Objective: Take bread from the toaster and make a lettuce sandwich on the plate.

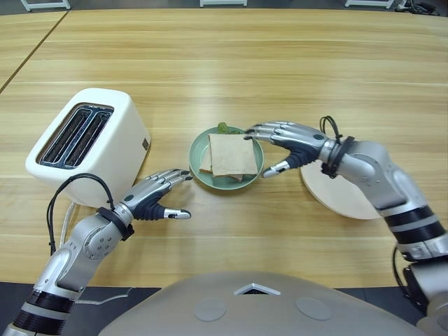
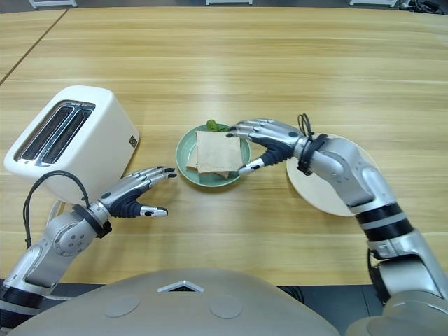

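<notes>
I am working over a light wooden table (image 1: 280, 63) of long planks. At its far edge a strip of dark floor shows, with white furniture bases (image 1: 45, 4) standing on it.

Count of items:
- One white toaster (image 1: 119, 150), on the left, with two slots (image 1: 77, 135) in its top. Both look dark inside. One black cable (image 1: 70, 183) loops beside it.
- Two plates. The green plate (image 1: 195, 155) sits at centre. A cream plate (image 1: 336, 196) lies just to its right, partly under my right forearm.
- Two bread slices, both on the green plate. The top slice (image 1: 231, 155) lies over a lower slice (image 1: 205, 164) that sticks out on the left.
- One piece of lettuce (image 1: 224, 128), showing at the far edge of the stack.

The left hand (image 1: 150, 196) hovers between toaster and green plate, fingers extended, holding nothing. The right hand (image 1: 290, 140) is at the green plate's right rim, fingers spread over the top slice's corner and thumb apart, gripping nothing. The fingertips do not touch the bread.
</notes>
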Robot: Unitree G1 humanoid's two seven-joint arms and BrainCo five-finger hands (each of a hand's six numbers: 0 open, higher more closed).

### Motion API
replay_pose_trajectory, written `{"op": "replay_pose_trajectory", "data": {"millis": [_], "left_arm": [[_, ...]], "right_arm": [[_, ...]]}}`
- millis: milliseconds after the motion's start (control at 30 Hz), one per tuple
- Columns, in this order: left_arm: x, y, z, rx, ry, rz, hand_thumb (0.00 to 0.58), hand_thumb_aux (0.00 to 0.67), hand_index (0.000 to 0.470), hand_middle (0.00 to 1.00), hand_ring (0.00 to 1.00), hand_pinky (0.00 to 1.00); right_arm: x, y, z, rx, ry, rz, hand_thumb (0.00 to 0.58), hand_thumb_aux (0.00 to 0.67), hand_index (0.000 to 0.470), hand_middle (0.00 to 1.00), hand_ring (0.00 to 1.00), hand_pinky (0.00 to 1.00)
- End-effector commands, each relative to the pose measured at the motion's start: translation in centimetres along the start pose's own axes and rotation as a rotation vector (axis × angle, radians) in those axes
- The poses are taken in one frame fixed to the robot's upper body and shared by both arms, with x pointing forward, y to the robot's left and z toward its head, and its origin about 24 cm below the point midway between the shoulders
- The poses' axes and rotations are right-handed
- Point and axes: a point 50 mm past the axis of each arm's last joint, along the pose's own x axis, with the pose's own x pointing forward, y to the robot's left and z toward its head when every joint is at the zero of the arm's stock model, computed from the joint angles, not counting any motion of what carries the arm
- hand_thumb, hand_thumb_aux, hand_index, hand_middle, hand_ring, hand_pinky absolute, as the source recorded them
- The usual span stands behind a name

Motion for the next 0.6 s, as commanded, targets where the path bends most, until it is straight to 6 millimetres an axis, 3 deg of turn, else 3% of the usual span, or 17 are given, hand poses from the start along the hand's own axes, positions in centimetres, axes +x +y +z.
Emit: {"op": "replay_pose_trajectory", "data": {"millis": [33,67,100,167,433,600], "left_arm": [[-0.4,0.2,0.2,0.04,-0.019,-0.051,0.58,0.67,0.47,1.0,1.0,1.0],[-0.5,0.2,0.4,0.035,-0.032,-0.069,0.58,0.67,0.47,1.0,1.0,1.0],[-0.5,0.2,0.4,0.031,-0.042,-0.088,0.58,0.67,0.47,1.0,1.0,1.0],[-0.2,0.0,0.5,0.031,-0.056,-0.121,0.58,0.67,0.47,1.0,1.0,1.0],[1.5,-0.4,0.3,0.061,-0.071,-0.187,0.58,0.67,0.47,1.0,1.0,1.0],[3.8,-1.0,-0.6,0.058,-0.068,-0.206,0.58,0.67,0.47,1.0,1.0,1.0]], "right_arm": [[-1.6,1.0,1.9,0.069,-0.131,0.114,0.58,0.67,0.47,1.0,1.0,1.0],[-1.7,1.7,2.4,0.094,-0.155,0.148,0.58,0.67,0.47,1.0,1.0,1.0],[-1.6,2.2,2.6,0.109,-0.166,0.172,0.577,0.62,0.435,1.0,1.0,1.0],[-1.3,3.3,2.6,0.125,-0.158,0.218,0.58,0.67,0.47,1.0,1.0,1.0],[0.9,6.4,1.5,0.137,-0.085,0.263,0.58,0.67,0.47,1.0,1.0,1.0],[2.7,8.6,1.2,0.107,-0.053,0.287,0.58,0.67,0.47,1.0,1.0,1.0]]}}
